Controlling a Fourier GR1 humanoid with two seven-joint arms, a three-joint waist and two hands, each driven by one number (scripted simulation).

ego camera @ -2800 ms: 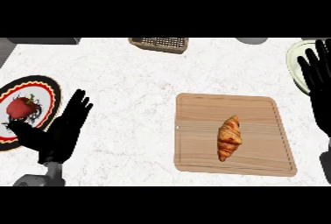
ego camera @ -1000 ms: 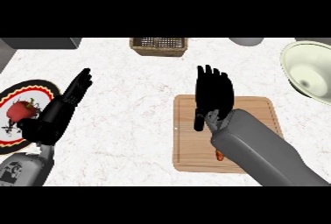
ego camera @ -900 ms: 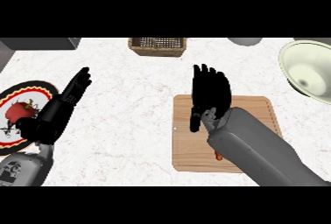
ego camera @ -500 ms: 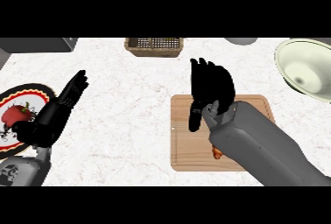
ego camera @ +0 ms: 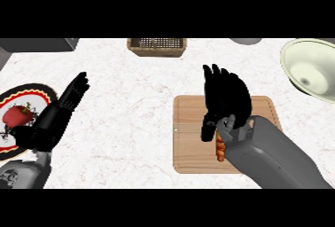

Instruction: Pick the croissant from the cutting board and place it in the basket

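Observation:
A wooden cutting board lies at centre right. My right hand hovers over it, open with straight fingers pointing away from me. Only a brown sliver of the croissant shows under my right wrist; the rest is hidden by the hand and forearm. The brown wicker basket stands at the back of the counter, well beyond the hand. My left hand rests open at the left, fingers up.
A patterned plate with a red fruit lies at the left edge beside my left hand. A pale bowl sits at the right back. A grey object shows at the top edge.
My right arm swung in from the right edge over the cutting board and now covers most of the croissant. In the last second the whole view has shifted slightly; the left hand stays still.

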